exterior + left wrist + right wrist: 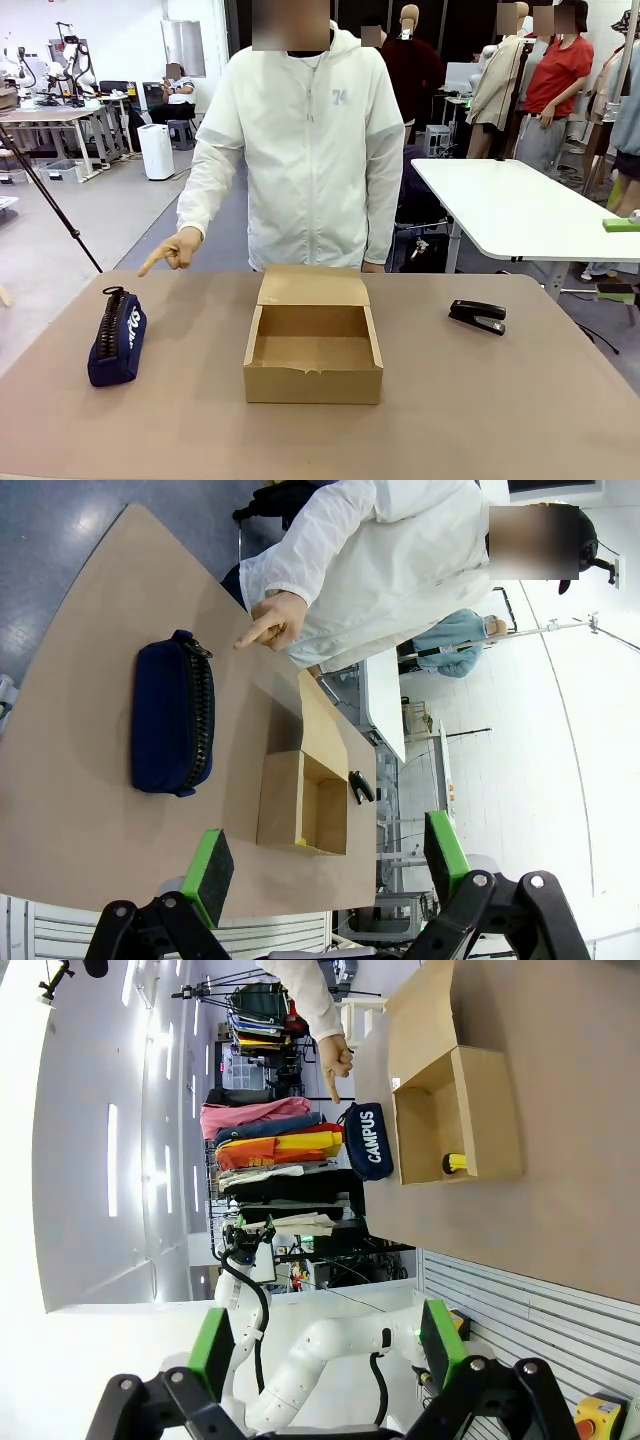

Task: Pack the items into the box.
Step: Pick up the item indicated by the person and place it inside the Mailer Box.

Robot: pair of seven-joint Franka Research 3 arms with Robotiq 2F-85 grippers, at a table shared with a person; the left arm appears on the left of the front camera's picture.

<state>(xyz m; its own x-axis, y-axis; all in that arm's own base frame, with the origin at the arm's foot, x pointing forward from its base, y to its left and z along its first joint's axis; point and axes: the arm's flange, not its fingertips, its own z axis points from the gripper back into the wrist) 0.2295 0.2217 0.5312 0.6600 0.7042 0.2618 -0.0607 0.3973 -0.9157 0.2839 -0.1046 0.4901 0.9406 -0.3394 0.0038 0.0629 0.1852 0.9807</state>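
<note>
A: Where do the task's things lie?

B: Navy blue fabric zip pencil case (116, 338) lies on the brown table (500, 420), on the robot's left. Its zip faces up. It is well apart from the box and outside it.

A: Second item?

B: Small black stapler (478, 316) is on the robot's right, flat on the table. It sits closer to the far edge than the pencil case and is also well apart from the box.

A: The box itself?

B: Small brown cardboard box (312, 385) stands mid-table between the two items. Its hinged flap lid (312, 286) is open and tipped back toward the person. There is a small nick in the front rim. The right wrist view shows a yellow speck against the inner wall; I cannot tell what it is.

A: Person?

B: The person stands at the far side in a white zip jacket (310, 150). One hand (175, 250) is out over the far edge, index finger angled down toward the pencil case, with no contact.

A: Claws?

B: Left gripper (328, 865) has its green pads spread wide with nothing between them. It is high above the table, with the pencil case and box below. Right gripper (325, 1345) is likewise wide and carries nothing, clear of the tabletop.
</note>
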